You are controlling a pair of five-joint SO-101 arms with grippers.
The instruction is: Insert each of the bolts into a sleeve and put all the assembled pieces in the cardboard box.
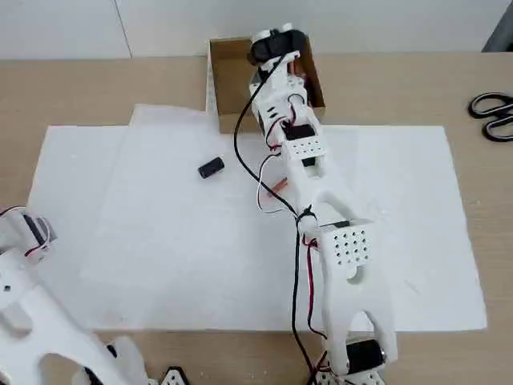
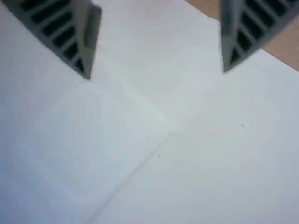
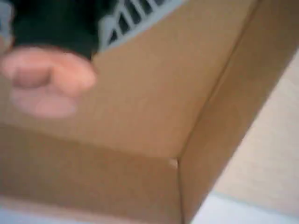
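Your table (image 1: 80, 88) runs past every edge of the high view. Most of it lies under white paper (image 1: 160, 257). A second layer of paper shows by its creases, though you cannot trace its full outline.

The right arm (image 1: 337, 241) stretches from the near edge across the paper to the box (image 1: 228, 72) at the far side. It covers the middle and right of the box opening, so only the box's left inner wall and a strip of floor are open to you from above. The left arm (image 1: 32, 321) sits at the near left corner, cut off by the frame.

The right gripper (image 1: 276, 56) hangs in the box mouth, with its tip hidden from above by its own motor. In the right wrist view, one ribbed finger (image 3: 135, 16) shows against the box's inner corner. The piece (image 3: 51, 51), a black sleeve with a pink bolt end, is pressed beside it. It is badly blurred, but the gripper reads as pinching it, held clear of the box floor.

The left gripper (image 2: 155, 67) is spread wide over bare paper, gripping nothing, and a wedge of table shows past one finger.

The scissors (image 1: 493, 115) lie on the table at the right, partly cut off by the frame.

One loose black sleeve (image 1: 211, 168) lies on the paper, near the box and left of the right arm. You cannot see whether a bolt sits inside it.

A thin pink strip (image 1: 279, 186) peeks out beside the right arm. It is too small and too covered to tell bolt from wire.
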